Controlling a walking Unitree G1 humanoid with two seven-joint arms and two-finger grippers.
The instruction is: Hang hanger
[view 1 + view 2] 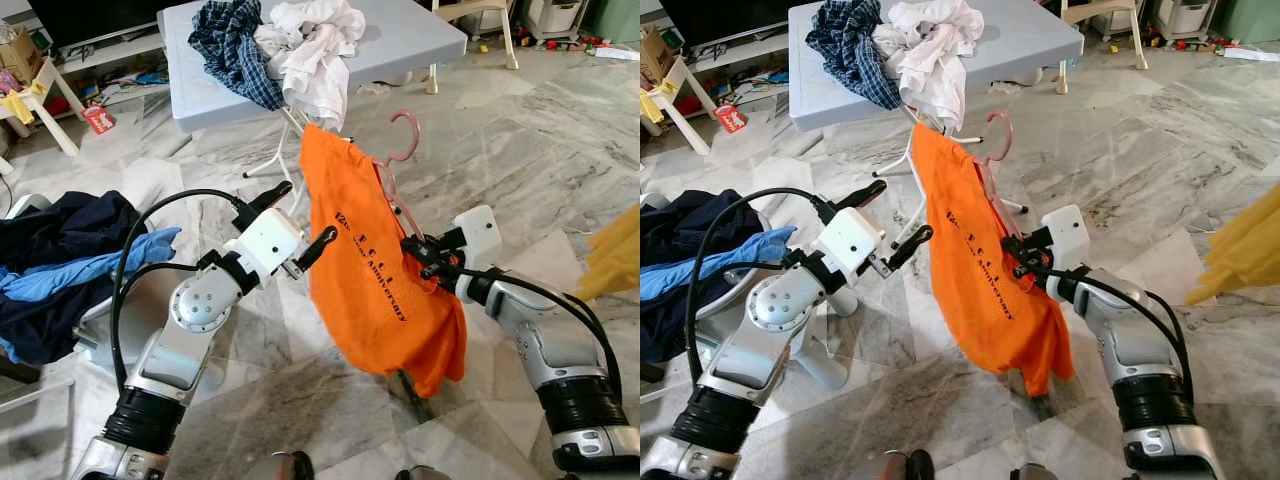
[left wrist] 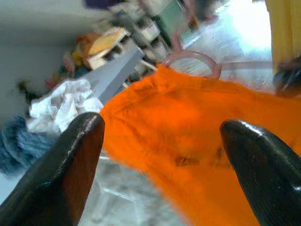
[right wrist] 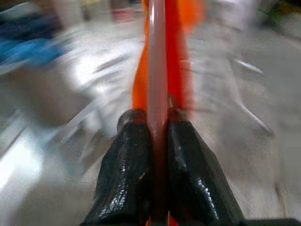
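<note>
Marble floor (image 1: 520, 180) fills the frame, grey and veined, with a grey table (image 1: 400, 45) across the top centre. At mid-frame a pink hanger (image 1: 398, 160) stands in the air, its hook at the top, carrying an orange shirt (image 1: 370, 280) with dark lettering that drapes down toward the lower centre. The right gripper (image 1: 412, 248) is pressed together on the hanger's pink bar just right of the shirt; in the right wrist view the bar (image 3: 157, 70) runs straight between the two black fingers (image 3: 129, 169). The left gripper (image 1: 295, 222) sits left of centre with its fingers spread, one tip near the shirt's left edge; I cannot tell whether it touches the cloth. In the left wrist view the shirt (image 2: 197, 155) lies between the two spread fingertips (image 2: 82, 146).

On the table, upper centre, lie a plaid shirt (image 1: 232, 45) and white clothes (image 1: 315, 45), the white ones hanging over the edge just above the hanger. At the left edge a pile of dark and blue clothes (image 1: 70, 260) rests on something white, off the floor. A yellow cloth (image 1: 612, 252) shows at the right edge.
</note>
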